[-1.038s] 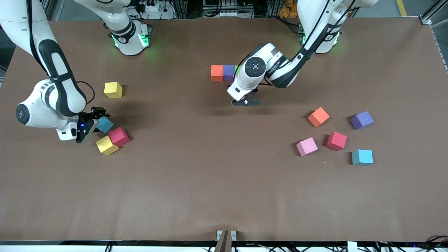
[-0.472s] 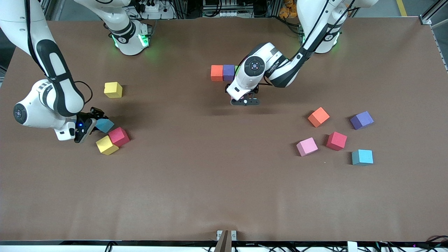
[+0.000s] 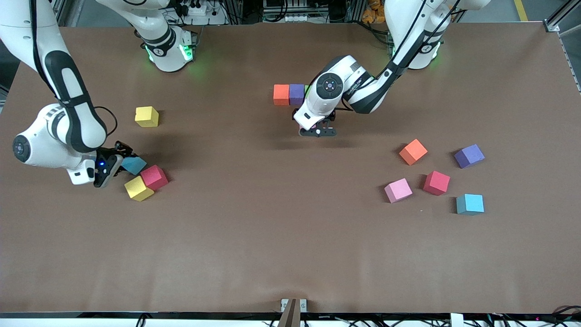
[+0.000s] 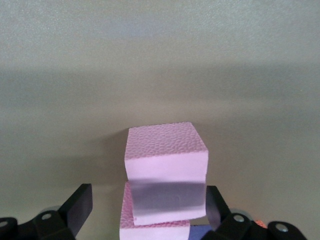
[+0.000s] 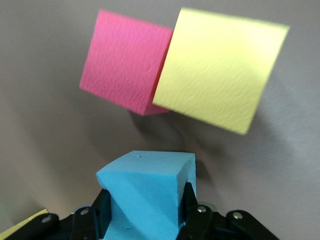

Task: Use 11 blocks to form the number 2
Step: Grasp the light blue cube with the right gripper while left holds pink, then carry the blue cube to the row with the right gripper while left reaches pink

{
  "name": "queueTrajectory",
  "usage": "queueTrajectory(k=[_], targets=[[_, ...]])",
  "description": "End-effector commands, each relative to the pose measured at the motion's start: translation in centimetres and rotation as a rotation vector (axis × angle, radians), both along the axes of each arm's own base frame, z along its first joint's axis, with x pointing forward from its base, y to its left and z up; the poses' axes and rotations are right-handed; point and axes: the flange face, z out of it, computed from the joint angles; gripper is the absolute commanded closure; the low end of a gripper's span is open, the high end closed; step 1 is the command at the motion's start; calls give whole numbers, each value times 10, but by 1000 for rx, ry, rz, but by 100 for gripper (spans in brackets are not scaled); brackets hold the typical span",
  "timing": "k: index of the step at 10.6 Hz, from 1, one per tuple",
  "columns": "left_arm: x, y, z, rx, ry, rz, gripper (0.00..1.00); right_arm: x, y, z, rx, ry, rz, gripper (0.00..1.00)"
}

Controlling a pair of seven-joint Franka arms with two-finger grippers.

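A row of blocks lies mid-table: orange (image 3: 281, 94), purple (image 3: 297, 94) and a sliver of green (image 3: 307, 89). My left gripper (image 3: 317, 131) hangs low beside that row, open around a pink block (image 4: 165, 150) that rests on another pink block with a gap at each finger; the hand hides this block in the front view. My right gripper (image 3: 121, 159) is shut on a light blue block (image 3: 136, 165) (image 5: 145, 195), which is tilted, beside a red block (image 3: 154, 177) (image 5: 125, 62) and a yellow block (image 3: 138, 188) (image 5: 220, 70).
Another yellow block (image 3: 146, 116) lies farther from the camera than the right gripper. Toward the left arm's end lie loose blocks: orange (image 3: 413, 151), purple (image 3: 469, 156), pink (image 3: 398, 190), red (image 3: 436, 182), light blue (image 3: 470, 204).
My right gripper has closed on the light blue block and drawn it slightly away from the red one. My left gripper has opened wide around the pink block.
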Motion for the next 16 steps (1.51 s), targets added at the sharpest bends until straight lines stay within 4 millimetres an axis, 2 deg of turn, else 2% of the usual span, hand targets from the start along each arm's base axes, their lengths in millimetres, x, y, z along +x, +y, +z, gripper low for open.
queueTrajectory(k=[1,3,6,8,10,12,16], targets=[[-3,-2,-6,7,-18,-14,0,24,-1,31,19,-29,33,80],[-1,-2,-4,10,-18,10,0,37,1,49,17,-40,44,80],[-2,0,-6,13,-17,6,0,44,4,60,21,-41,52,80],[-1,1,-6,16,-14,5,0,52,25,67,16,-51,67,80],[0,3,-3,22,-12,0,0,63,63,77,17,-40,83,80],[2,6,5,41,-8,-12,0,66,106,78,11,-27,79,80],[12,13,24,66,-25,-21,0,62,218,78,5,-27,97,80]])
